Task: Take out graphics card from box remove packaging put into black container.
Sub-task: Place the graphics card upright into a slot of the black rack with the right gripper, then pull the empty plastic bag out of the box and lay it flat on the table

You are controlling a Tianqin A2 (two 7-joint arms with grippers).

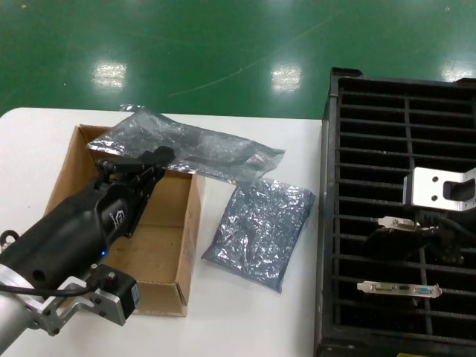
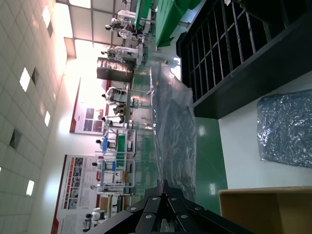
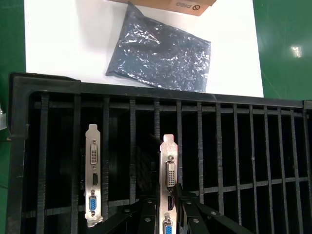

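Landmark: the box (image 1: 167,245), brown cardboard, open-topped, seen on the white table (image 1: 245,327).

Nearest, the left gripper (image 1: 158,159) is held over the box's far edge. Its fingers (image 2: 163,187) are pinched together on the near end of one packaging bag (image 1: 195,149), which is held up and stretched out beyond the far wall of the box. Whether a card is inside this bag cannot be told.

Just beside the box, on the container side, a second bag (image 1: 259,230) is seen lying flat and crumpled on the table.

Farther from the box, the black container (image 1: 331,223) is found at the table's edge. In one slot a graphics card (image 3: 168,185) is stood upright, its silver bracket clamped between the right gripper (image 3: 167,207) fingers. A second card (image 3: 92,180) is seated in a slot a few rows over, apart from the gripper.
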